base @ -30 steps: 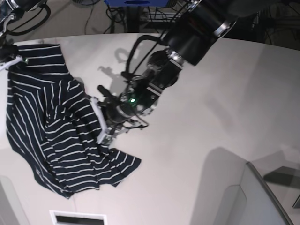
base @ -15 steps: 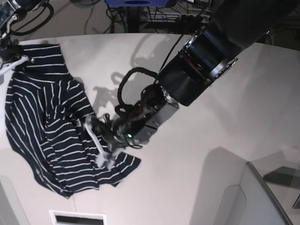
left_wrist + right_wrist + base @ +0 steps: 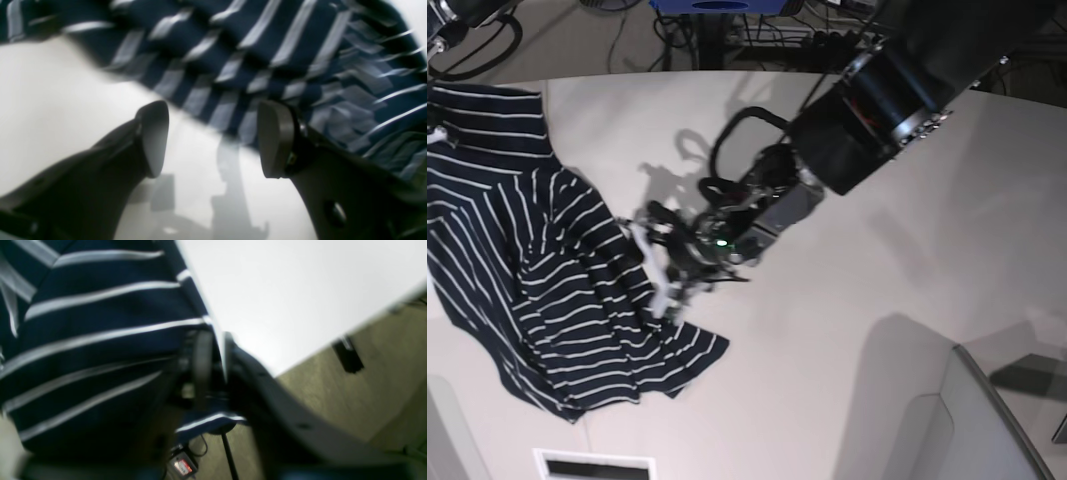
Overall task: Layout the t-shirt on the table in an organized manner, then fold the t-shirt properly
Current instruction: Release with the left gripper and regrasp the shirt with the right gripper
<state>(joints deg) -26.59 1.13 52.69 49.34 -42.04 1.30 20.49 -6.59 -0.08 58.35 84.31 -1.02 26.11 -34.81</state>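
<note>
The t-shirt (image 3: 547, 290) is seen spread in a rumpled heap across the left side of the table (image 3: 847, 300), with its upper part drawn up to the far left corner and its lower hem trailed toward the near edge. Folds and ridges are bunched through the middle of the cloth. The left gripper (image 3: 659, 270) is held low at the shirt's right border, just beside the wrinkled fabric. In the left wrist view, the left gripper (image 3: 213, 140) is shown with its jaws spread well apart; nothing is caught between the fingers (image 3: 154, 138), only bare white tabletop (image 3: 66, 106) and their own shadow. The striped edge (image 3: 253, 66) is laid just beyond the fingertips, and whether the right-hand pad is touched by it cannot be told through the blur.

At the far left corner, the right gripper (image 3: 213, 366) is seen up close in the right wrist view, where its jaws are set narrow, with the shirt's edge (image 3: 100, 350) passed between them. Whether the cloth is truly pinched cannot be told, as the frame is smeared. Beyond the table's edge (image 3: 333, 336), the floor (image 3: 367, 400) is glimpsed below.
</note>
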